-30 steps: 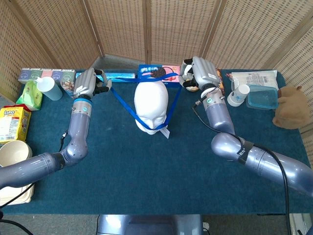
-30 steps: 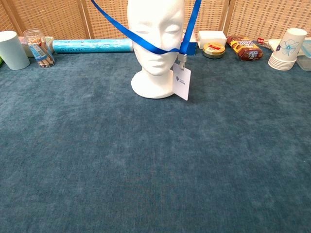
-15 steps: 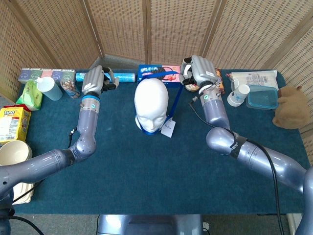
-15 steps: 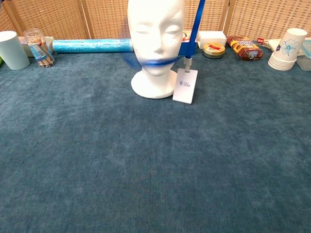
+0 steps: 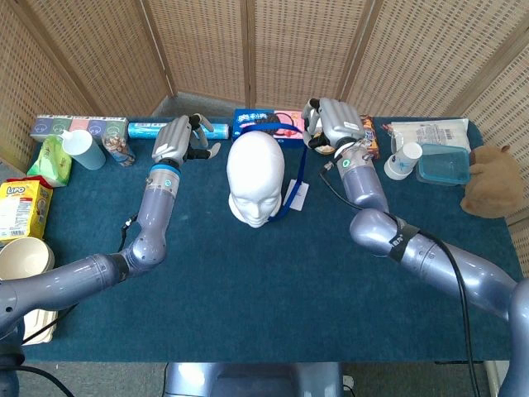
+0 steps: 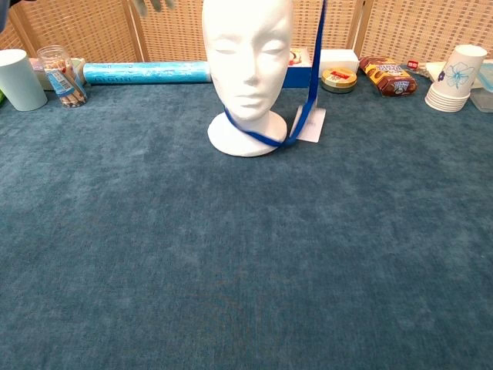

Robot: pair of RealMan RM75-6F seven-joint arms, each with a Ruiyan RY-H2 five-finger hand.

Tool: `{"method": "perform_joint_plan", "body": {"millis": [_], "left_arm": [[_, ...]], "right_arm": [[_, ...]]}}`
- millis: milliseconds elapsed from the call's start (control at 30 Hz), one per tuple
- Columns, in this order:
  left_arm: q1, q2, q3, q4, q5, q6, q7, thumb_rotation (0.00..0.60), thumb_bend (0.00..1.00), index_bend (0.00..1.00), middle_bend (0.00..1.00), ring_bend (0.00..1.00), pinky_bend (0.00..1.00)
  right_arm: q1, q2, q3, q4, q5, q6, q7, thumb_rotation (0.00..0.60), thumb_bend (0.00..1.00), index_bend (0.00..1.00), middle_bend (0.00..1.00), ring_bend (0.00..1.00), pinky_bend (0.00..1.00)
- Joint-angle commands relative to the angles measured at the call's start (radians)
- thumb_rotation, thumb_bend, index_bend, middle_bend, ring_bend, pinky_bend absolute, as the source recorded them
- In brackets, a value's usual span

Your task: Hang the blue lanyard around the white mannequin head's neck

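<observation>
- head view: white mannequin head (image 5: 255, 179) is standing upright mid-table on the blue cloth (image 5: 248, 281), face toward the robot.
- blue lanyard (image 5: 291, 188) is running from the right hand (image 5: 330, 124) down past the head's right-of-frame side and curling round the front of the neck base; white badge (image 5: 299, 193) is sitting just beside the base.
- right hand is gripping the upper end of the strap, fingers curled in on it, raised behind and to the side of the head.
- left hand (image 5: 179, 141) is hovering on the other side of the head, fingers apart, holding nothing that i can see.
- chest view: lanyard (image 6: 310, 69) is hanging near-vertical from the top edge, then looping low across the front of the mannequin base (image 6: 240, 137) and touching it; left side of the loop is lying down at the base.
- badge (image 6: 312, 125) is leaning behind the strap, touching the cloth.
- only a blurred bit of the left hand (image 6: 152, 5) is showing at the top edge; right hand is out of this frame.
- paper cup stack (image 6: 454, 79) is sitting far right, clear jar (image 6: 58, 73) far left.
</observation>
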Motion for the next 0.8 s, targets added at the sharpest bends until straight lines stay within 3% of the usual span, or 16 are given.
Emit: {"method": "perform_joint_plan", "body": {"millis": [33, 267, 433, 633, 800], "left_arm": [[0.010, 0.010, 0.005, -0.011, 0.010, 0.003, -0.008, 0.506, 0.24, 0.24, 0.29, 0.22, 0.38], [0.037, 0.044, 0.012, -0.048, 0.023, -0.002, -0.031, 0.509, 0.23, 0.20, 0.25, 0.16, 0.31], [0.075, 0.096, 0.034, -0.113, 0.051, -0.006, -0.043, 0.510, 0.23, 0.20, 0.25, 0.16, 0.30], [0.140, 0.175, 0.065, -0.204, 0.100, -0.002, -0.071, 0.505, 0.23, 0.20, 0.25, 0.16, 0.30], [0.228, 0.256, 0.094, -0.293, 0.179, 0.005, -0.137, 0.508, 0.23, 0.20, 0.25, 0.16, 0.30]], "right_arm": [[0.009, 0.014, -0.008, -0.010, 0.014, -0.011, -0.006, 0.600, 0.48, 0.27, 0.38, 0.44, 0.57], [0.013, 0.057, -0.018, -0.049, 0.036, -0.037, 0.000, 0.566, 0.48, 0.25, 0.34, 0.36, 0.44], [-0.011, 0.100, -0.006, -0.099, 0.017, -0.050, 0.053, 0.542, 0.48, 0.25, 0.32, 0.34, 0.41], [-0.098, 0.137, 0.051, -0.179, -0.119, -0.010, 0.193, 0.540, 0.46, 0.25, 0.32, 0.33, 0.39], [-0.241, 0.174, 0.127, -0.311, -0.337, 0.079, 0.387, 0.542, 0.44, 0.30, 0.35, 0.34, 0.38]]}}
